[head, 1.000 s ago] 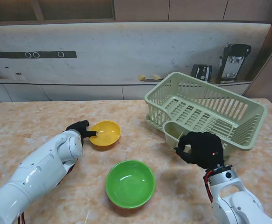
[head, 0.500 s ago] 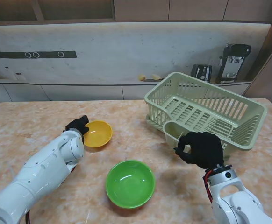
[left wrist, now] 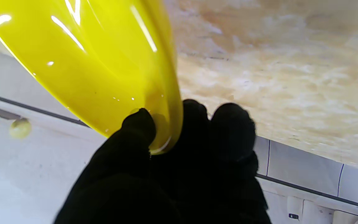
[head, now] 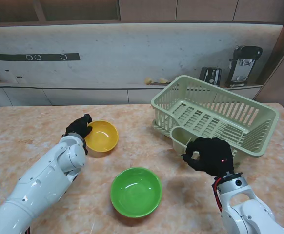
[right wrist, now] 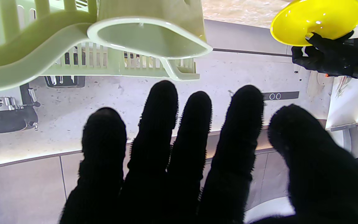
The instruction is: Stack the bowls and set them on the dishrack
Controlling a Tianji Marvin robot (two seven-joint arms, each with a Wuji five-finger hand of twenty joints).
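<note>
Since a second ago the yellow bowl has shifted left and a little farther from me, carried by the left hand, which grips its left rim; the green bowl and the right hand have not moved.

From the stand camera, the yellow bowl hangs tilted above the table, its rim pinched at the left edge. The green bowl sits upright, nearer to me and to the right of the yellow one, well apart from both hands. The dishrack stands at the right, with the right hand hovering just in front of its near corner, holding nothing, fingers loosely curled.

At the left wrist, the thumb presses inside the yellow bowl and two fingers back the outside of the rim.

At the right wrist, the fingers are spread and empty, just beside the dishrack's cup holder; the yellow bowl shows far off in the left hand.
</note>
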